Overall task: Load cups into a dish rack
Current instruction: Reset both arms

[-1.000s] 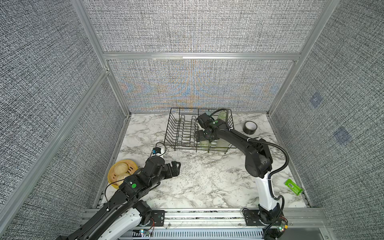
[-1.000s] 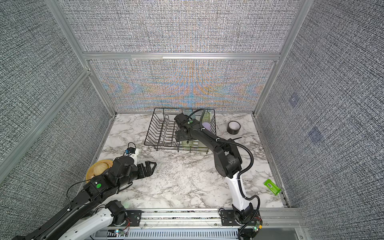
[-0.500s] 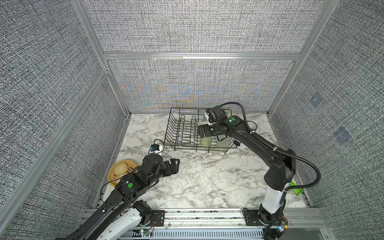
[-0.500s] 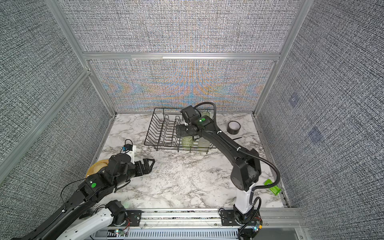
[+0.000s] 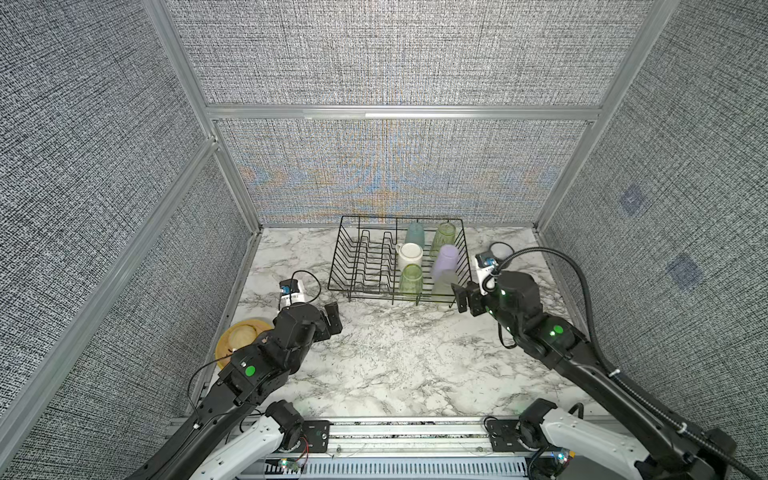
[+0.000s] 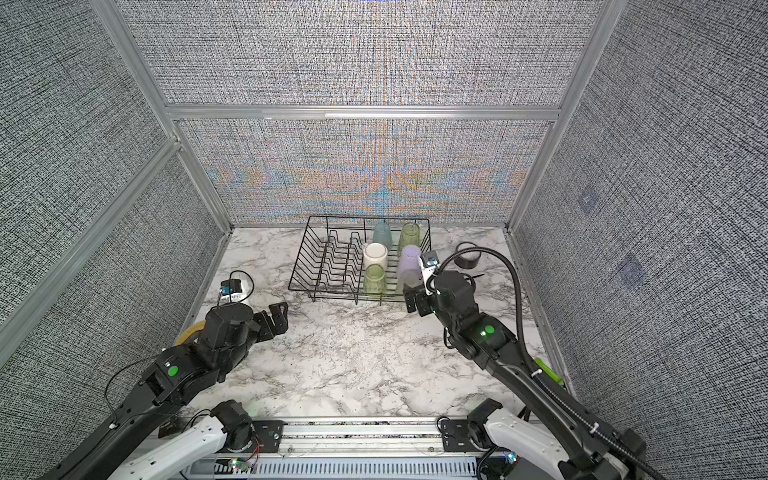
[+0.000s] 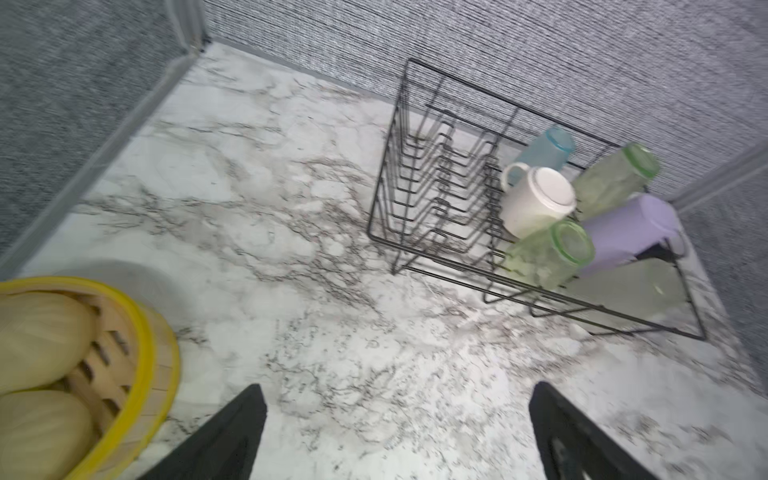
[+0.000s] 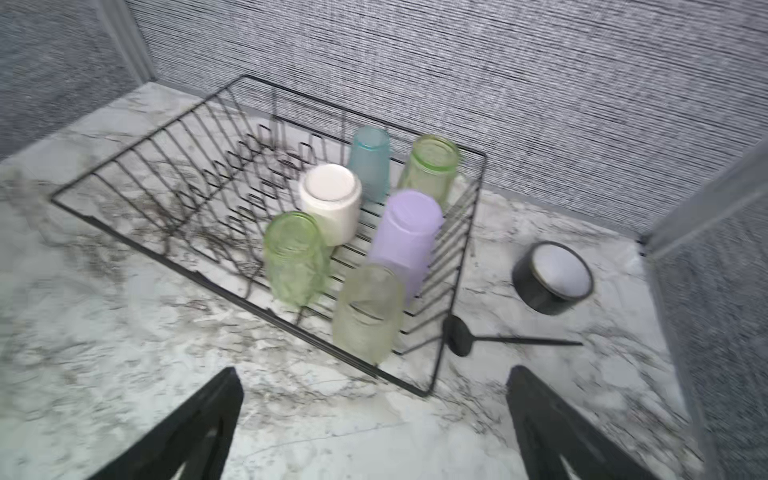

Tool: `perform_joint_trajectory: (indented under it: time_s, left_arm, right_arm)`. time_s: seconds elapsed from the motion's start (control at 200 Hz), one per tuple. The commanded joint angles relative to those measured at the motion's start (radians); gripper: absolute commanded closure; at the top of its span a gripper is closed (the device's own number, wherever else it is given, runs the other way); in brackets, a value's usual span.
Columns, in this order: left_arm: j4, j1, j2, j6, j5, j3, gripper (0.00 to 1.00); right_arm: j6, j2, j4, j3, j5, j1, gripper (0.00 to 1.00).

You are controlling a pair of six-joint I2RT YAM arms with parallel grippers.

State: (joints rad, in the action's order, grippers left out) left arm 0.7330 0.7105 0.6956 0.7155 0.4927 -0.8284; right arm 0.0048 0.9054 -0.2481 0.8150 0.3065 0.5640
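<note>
All 6 cups (image 8: 405, 232) stand in the right part of the dish rack (image 5: 348, 262), at the back of the worktop (image 5: 395, 353). The left jaws and the right jaws are both released, grasping nothing, near the rack.

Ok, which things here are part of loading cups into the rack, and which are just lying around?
Job: dish rack; teal cup, rear green cup, white cup, lilac cup, front green cup, pale yellow-green cup, all in it.
Lying about: tape roll, black spoon, bamboo steamer, small green object.
</note>
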Motion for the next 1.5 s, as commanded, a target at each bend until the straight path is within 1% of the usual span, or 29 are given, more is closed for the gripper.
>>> perform_joint_trajectory:
  time_s: [0.0,0.06,0.12,0.215,0.265,0.31,0.365,0.39,0.465,0.525,0.625,0.675,0.715,0.775,0.83,0.94,0.975,1.04,1.131,1.181,1.201,1.281,1.381,1.451,1.496]
  left_arm:
    - [-0.034,-0.002,-0.022,0.005,0.162,0.057,0.01]
    - [-0.068,-0.001,-0.041,0.007,0.196,0.096,0.01]
    - [-0.131,-0.001,-0.06,-0.034,0.24,0.145,0.01]
    - [-0.252,-0.002,-0.094,-0.114,0.365,0.238,0.01]
    - [-0.336,-0.003,-0.114,-0.181,0.423,0.292,0.01]
    - [-0.454,-0.003,-0.133,-0.271,0.448,0.348,0.01]
    - [-0.6,-0.009,-0.152,-0.415,0.448,0.409,0.01]
    - [-0.654,-0.013,-0.155,-0.469,0.448,0.429,0.01]
    - [-0.738,-0.038,-0.16,-0.572,0.434,0.466,0.01]
    - [-0.801,-0.072,-0.157,-0.636,0.39,0.499,0.01]
    - [-0.876,-0.15,-0.138,-0.7,0.254,0.542,0.01]
    - [-0.932,-0.181,-0.114,-0.725,0.207,0.567,0.01]
    - [-0.99,-0.205,-0.084,-0.749,0.174,0.585,0.01]
    - [-1.079,-0.241,-0.028,-0.82,0.126,0.612,0.01]
    - [-1.151,-0.285,0.031,-0.882,0.039,0.632,0.01]
    - [-1.182,-0.364,0.175,-0.94,-0.123,0.611,0.01]
    - [-1.203,-0.383,0.226,-0.96,-0.143,0.604,0.01]
    - [-1.272,-0.421,0.32,-0.979,-0.146,0.596,0.01]
    - [-1.344,-0.486,0.432,-0.96,-0.181,0.579,0.01]
    - [-1.33,-0.505,0.463,-0.944,-0.196,0.556,0.01]
    - [-1.316,-0.51,0.468,-0.941,-0.213,0.545,0.01]
    - [-1.333,-0.542,0.487,-0.914,-0.286,0.531,0.01]
    - [-1.39,-0.587,0.524,-0.869,-0.345,0.522,0.01]
    - [-1.429,-0.62,0.554,-0.822,-0.408,0.513,0.01]
    - [-1.451,-0.639,0.575,-0.786,-0.441,0.505,0.01]
  right_arm:
    - [-0.052,-0.081,0.122,-0.111,0.084,-0.059,0.01]
    - [-0.014,-0.133,0.141,-0.182,0.073,-0.128,0.01]
    - [0.006,-0.176,0.174,-0.258,0.018,-0.212,0.01]
    - [0.012,-0.235,0.281,-0.387,-0.061,-0.318,0.01]
    - [0.011,-0.236,0.348,-0.447,-0.09,-0.355,0.01]
    - [0.011,-0.226,0.399,-0.489,-0.112,-0.381,0.01]
    - [0.014,-0.208,0.447,-0.517,-0.124,-0.401,0.01]
    - [0.015,-0.17,0.461,-0.523,-0.129,-0.408,0.01]
    - [-0.007,-0.103,0.521,-0.54,-0.162,-0.426,0.01]
    - [-0.018,-0.051,0.593,-0.559,-0.169,-0.43,0.01]
    - [-0.038,0.041,0.734,-0.593,-0.17,-0.438,0.01]
    - [-0.048,0.089,0.793,-0.6,-0.173,-0.441,0.01]
    - [-0.055,0.128,0.843,-0.608,-0.177,-0.443,0.01]
    - [-0.068,0.184,0.91,-0.606,-0.196,-0.445,0.01]
    - [-0.079,0.225,0.963,-0.598,-0.238,-0.452,0.01]
    - [-0.093,0.326,1.098,-0.59,-0.253,-0.456,0.01]
    - [-0.094,0.365,1.155,-0.594,-0.256,-0.459,0.01]
    - [-0.088,0.463,1.244,-0.585,-0.271,-0.474,0.01]
    - [-0.074,0.59,1.304,-0.555,-0.279,-0.486,0.01]
    - [-0.078,0.653,1.385,-0.548,-0.286,-0.487,0.01]
    - [-0.078,0.654,1.373,-0.547,-0.284,-0.487,0.01]
    - [-0.067,0.59,1.178,-0.497,-0.271,-0.493,0.01]
    - [-0.061,0.64,1.164,-0.445,-0.269,-0.498,0.01]
    - [-0.054,0.616,1.037,-0.402,-0.27,-0.503,0.01]
    - [-0.063,0.61,1.049,-0.41,-0.27,-0.498,0.01]
